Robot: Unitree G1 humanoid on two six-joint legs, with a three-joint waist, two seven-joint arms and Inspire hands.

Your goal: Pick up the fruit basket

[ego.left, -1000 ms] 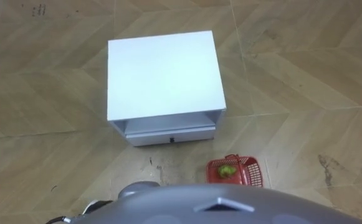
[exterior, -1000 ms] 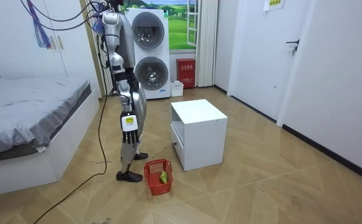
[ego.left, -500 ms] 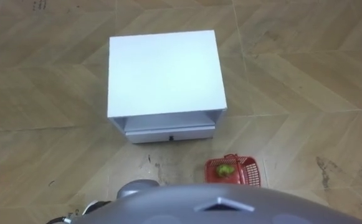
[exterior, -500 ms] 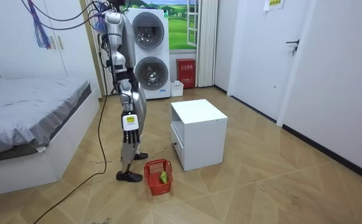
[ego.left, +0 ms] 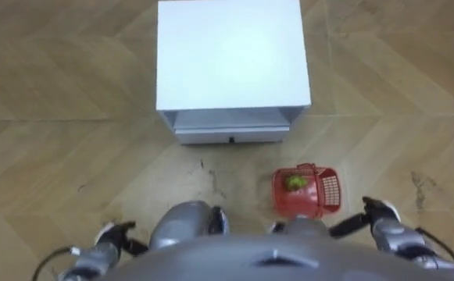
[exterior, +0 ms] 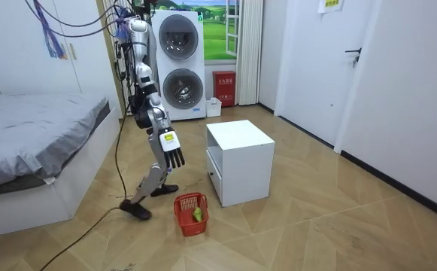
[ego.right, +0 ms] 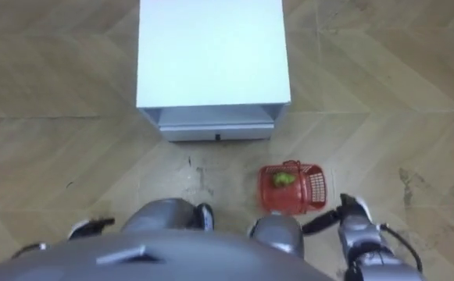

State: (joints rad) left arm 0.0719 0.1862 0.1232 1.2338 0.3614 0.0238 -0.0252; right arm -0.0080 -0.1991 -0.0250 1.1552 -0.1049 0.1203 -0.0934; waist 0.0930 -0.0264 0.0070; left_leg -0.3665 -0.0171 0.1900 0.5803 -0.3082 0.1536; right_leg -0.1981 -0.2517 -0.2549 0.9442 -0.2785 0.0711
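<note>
Black fingers (exterior: 176, 159) hang straight and released from the right hand (exterior: 171, 147), holding nothing, as the robot leans forward before a white cabinet (ego.left: 233, 55). The left hand (ego.left: 108, 235) shows low at the robot's other side; it is open. The red fruit basket (ego.left: 328, 193) sits on the wooden floor (ego.left: 55, 117), just ahead of the robot and to its right, near the cabinet's drawer (ego.left: 230, 136), with one green fruit (ego.left: 294, 182) inside. Mesh plastic carrying a single fruit should lift lightly. It is likely stiff enough to keep its shape, yet apt to swing or tip. The thin handle (ego.left: 303, 167) at the rim looks the place to hook it, near mid-span.
</note>
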